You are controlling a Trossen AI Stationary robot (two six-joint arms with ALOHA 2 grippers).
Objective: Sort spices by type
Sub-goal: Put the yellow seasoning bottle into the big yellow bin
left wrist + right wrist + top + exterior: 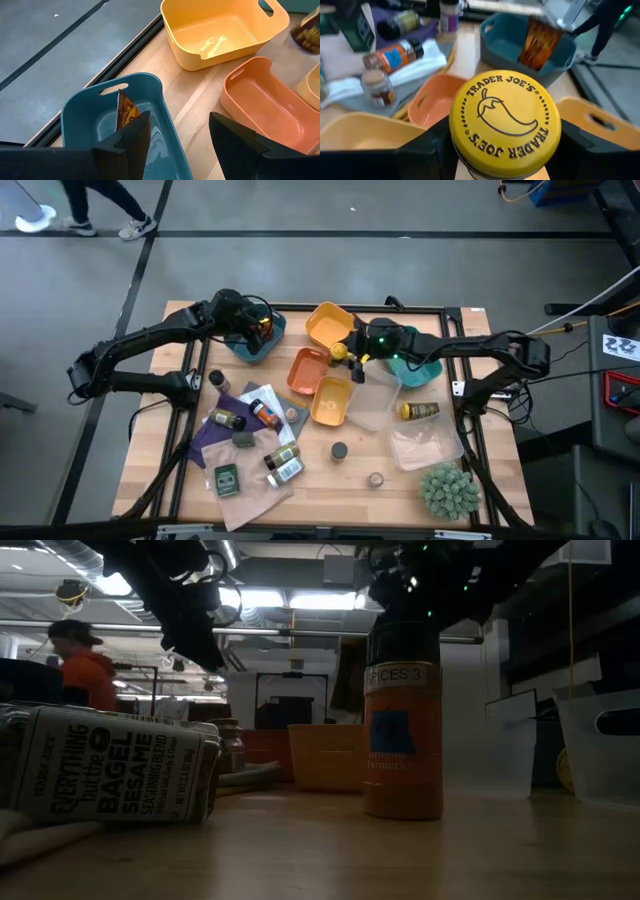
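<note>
My right gripper (505,150) is clamped on a yellow-lidded jar (505,122), lid facing the wrist camera, held over the gap between the orange tray (305,370) and yellow tray (328,323) at mid table. My left gripper (177,132) hangs over the blue tray (80,112), fingers apart and holding nothing; an amber packet (125,110) leans upright inside. Remaining spices lie nearer the front: orange jar (402,730) upright, bagel seasoning jar (115,775) on its side.

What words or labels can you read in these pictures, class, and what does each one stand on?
"TRADER JOE'S": yellow lid, gripped by the right end effector.
"EVERYTHING but the BAGEL SESAME SEASONING BLEND": lying jar.
"SPICES 3": upright orange jar; its blue label is too blurred.
Other jars' labels: too small.
</note>
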